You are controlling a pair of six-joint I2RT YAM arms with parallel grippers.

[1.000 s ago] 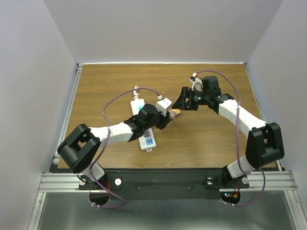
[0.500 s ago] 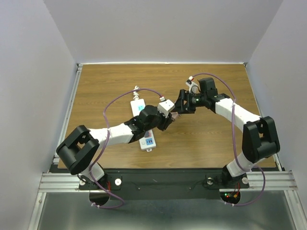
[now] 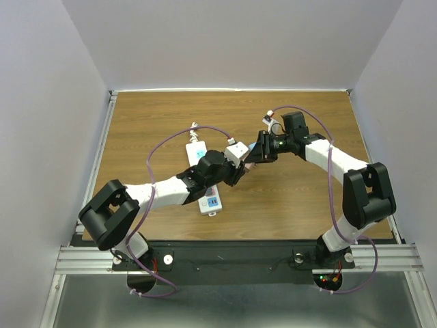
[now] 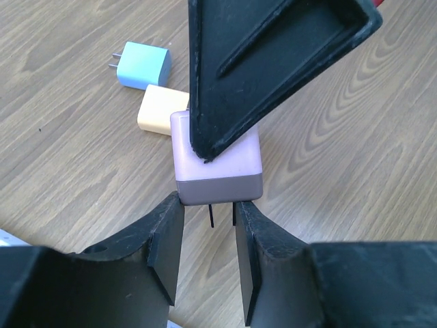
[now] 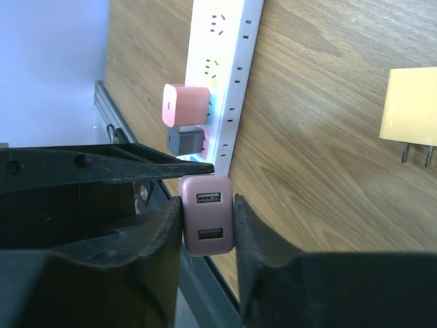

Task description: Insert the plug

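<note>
Hovering over the wooden tabletop (image 3: 307, 198), the right gripper (image 5: 208, 205) pinches a mauve square charger plug (image 5: 208, 229); the left gripper (image 4: 209, 208), fingers (image 4: 164, 239) narrowly parted, flanks its prongs (image 4: 210, 215). A white power strip (image 3: 196, 149) lies at eight o'clock.

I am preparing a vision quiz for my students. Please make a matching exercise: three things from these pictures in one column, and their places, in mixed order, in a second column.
Things
1. mauve charger
2. yellow charger
3. pink plug

Places
A. plugged into the strip
B. between the jaws of the right gripper
C. lying on the table

Pairs: 1-B, 2-C, 3-A
</note>
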